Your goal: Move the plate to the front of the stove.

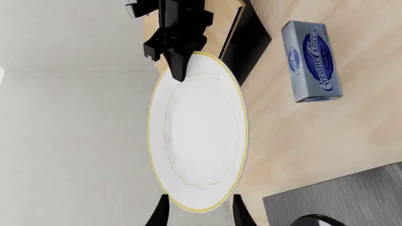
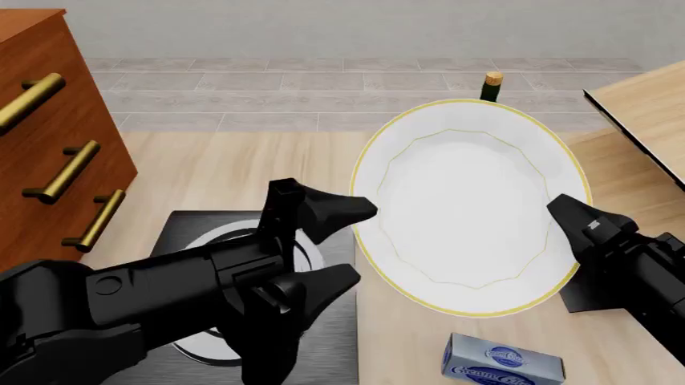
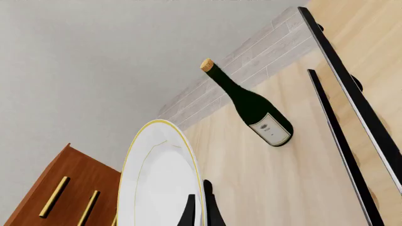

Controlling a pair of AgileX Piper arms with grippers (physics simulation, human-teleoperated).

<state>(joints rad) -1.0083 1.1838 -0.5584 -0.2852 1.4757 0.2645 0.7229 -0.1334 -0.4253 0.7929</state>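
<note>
The white plate [image 2: 466,204] with its thin gold rim hangs tilted in the air above the table, beside the stove [image 2: 188,228]. My right gripper [image 2: 562,210] is shut on the plate's right rim; the right wrist view shows its fingers [image 3: 189,212] pinching the edge of the plate [image 3: 157,179]. My left gripper [image 2: 358,243] is open, its two fingers straddling the plate's left rim without closing on it. In the left wrist view the plate [image 1: 197,132] fills the middle, the right gripper [image 1: 180,70] clamps its far edge, and a corner of the stove [image 1: 339,197] shows.
A blue cream cheese box [image 2: 503,369] lies on the table near the front. A dark wine bottle [image 3: 251,106] stands at the back. A wooden drawer cabinet [image 2: 54,136] sits on the left, and a wooden board with black edges [image 2: 642,112] on the right.
</note>
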